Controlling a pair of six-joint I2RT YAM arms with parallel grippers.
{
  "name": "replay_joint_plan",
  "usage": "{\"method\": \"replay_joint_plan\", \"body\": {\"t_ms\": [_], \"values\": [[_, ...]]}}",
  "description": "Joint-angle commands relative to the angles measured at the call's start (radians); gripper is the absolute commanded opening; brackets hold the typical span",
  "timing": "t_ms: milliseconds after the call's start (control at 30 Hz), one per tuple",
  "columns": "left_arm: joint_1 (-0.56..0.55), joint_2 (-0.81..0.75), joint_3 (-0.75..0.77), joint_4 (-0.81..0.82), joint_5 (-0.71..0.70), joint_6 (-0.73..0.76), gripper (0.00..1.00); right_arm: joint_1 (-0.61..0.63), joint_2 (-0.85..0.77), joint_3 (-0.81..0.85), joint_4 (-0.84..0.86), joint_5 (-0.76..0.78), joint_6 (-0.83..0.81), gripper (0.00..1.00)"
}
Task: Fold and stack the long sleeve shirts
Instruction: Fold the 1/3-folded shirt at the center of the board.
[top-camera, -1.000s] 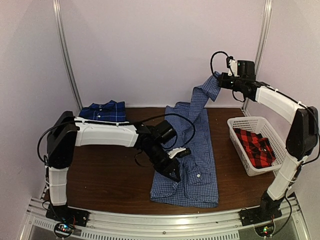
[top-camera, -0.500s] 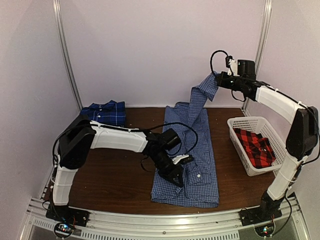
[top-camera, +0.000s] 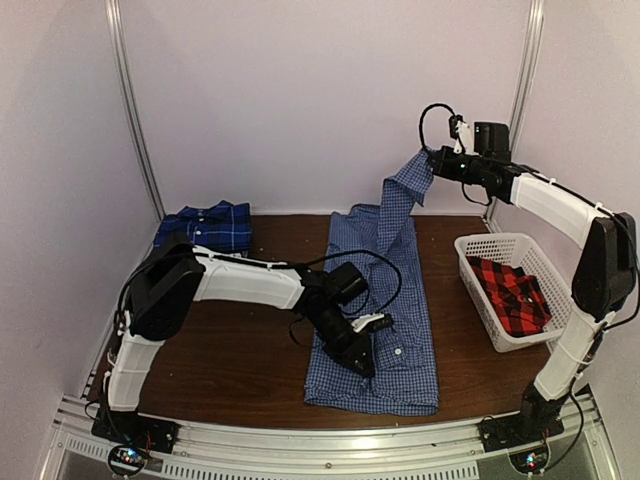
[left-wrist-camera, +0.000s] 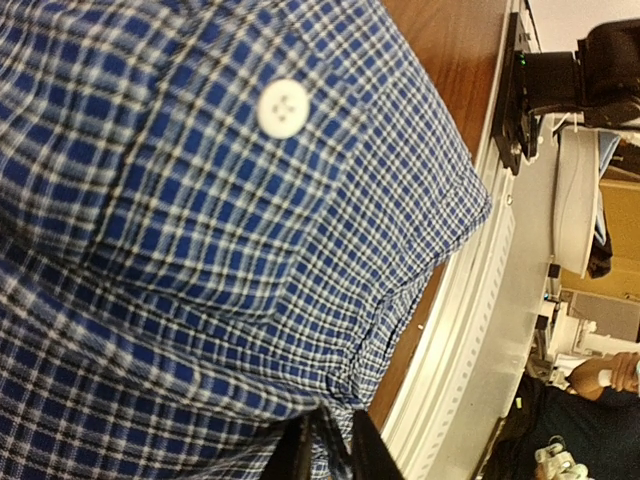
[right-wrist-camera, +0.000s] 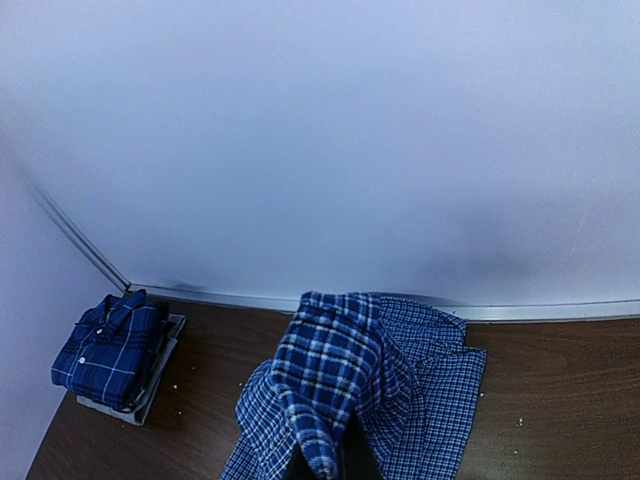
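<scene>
The dark blue plaid shirt (top-camera: 207, 225) lies folded at the brown table's (top-camera: 230, 350) back-left corner, the red-and-black plaid shirt (top-camera: 510, 293) waits unfolded in the white slatted plastic basket (top-camera: 478, 262), and the right gripper (top-camera: 432, 158) pinches the mid-table blue-and-white checked shirt (top-camera: 400, 340) up by its sleeve (top-camera: 405, 195), while the left gripper (top-camera: 365, 365) presses on it, its jaws opening slightly.

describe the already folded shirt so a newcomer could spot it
Look to the far left corner of the table. The dark blue plaid shirt lies there folded, unlike the fine-check shirt spread mid-table and the red plaid shirt in the basket.

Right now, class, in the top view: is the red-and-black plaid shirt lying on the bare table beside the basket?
No, the red-and-black plaid shirt lies inside the white basket, not on the tabletop.
</scene>
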Motion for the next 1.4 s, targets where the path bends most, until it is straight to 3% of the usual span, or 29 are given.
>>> {"method": "replay_joint_plan", "body": {"t_ms": [0,133,300,567,767,1133,1233,1367], "values": [[-0.008,0.009,0.028,0.029,0.012,0.005,0.22,0.000,-0.054,-0.030,-0.011,-0.040,0.005,0.00],[-0.005,-0.029,0.041,0.032,-0.006,0.004,0.37,0.000,-0.100,-0.075,-0.037,-0.122,-0.034,0.00],[0.024,-0.118,0.039,0.048,-0.004,-0.006,0.43,0.005,-0.158,-0.152,-0.124,-0.210,-0.098,0.00],[0.144,-0.297,-0.067,0.124,0.005,-0.067,0.44,0.087,-0.217,-0.252,-0.358,-0.145,-0.211,0.00],[0.273,-0.415,-0.220,0.211,-0.061,-0.154,0.44,0.238,-0.232,-0.266,-0.508,-0.019,-0.241,0.00],[0.321,-0.352,-0.261,0.282,-0.070,-0.202,0.44,0.545,-0.115,-0.278,-0.642,0.092,-0.241,0.01],[0.320,-0.336,-0.264,0.295,-0.066,-0.208,0.44,0.607,-0.075,-0.283,-0.629,0.095,-0.224,0.08],[0.320,-0.315,-0.271,0.297,-0.056,-0.201,0.45,0.632,-0.067,-0.295,-0.572,0.083,-0.185,0.27]]}}
